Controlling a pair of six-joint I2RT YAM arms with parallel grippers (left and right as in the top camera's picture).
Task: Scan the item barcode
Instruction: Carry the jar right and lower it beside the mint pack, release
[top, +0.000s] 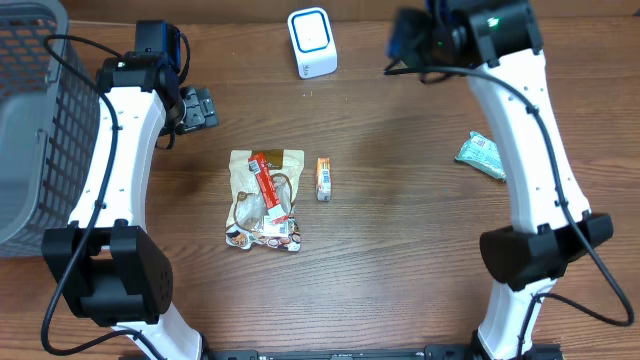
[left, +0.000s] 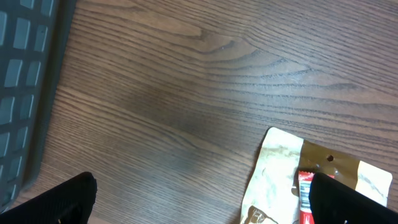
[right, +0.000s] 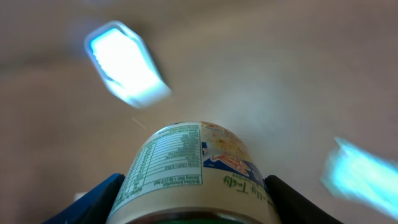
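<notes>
My right gripper (right: 196, 196) is shut on a cream jar (right: 186, 165) with a nutrition label, held between the blue left finger (right: 93, 202) and the black right finger. The glowing white barcode scanner (right: 124, 62) lies ahead of the jar, up and to the left. From overhead, the right gripper (top: 408, 42) hovers at the table's far side, just right of the scanner (top: 312, 42); the jar is hidden there. My left gripper (left: 202, 205) stands open above bare wood, left of a cream snack pouch (left: 280, 177). It appears at the far left (top: 195, 108).
The snack pouch (top: 265, 200) with a red stick on it lies mid-table, with a small orange box (top: 323, 178) beside it. A teal packet (top: 482, 155) lies at the right. A grey mesh basket (top: 30, 120) stands along the left edge.
</notes>
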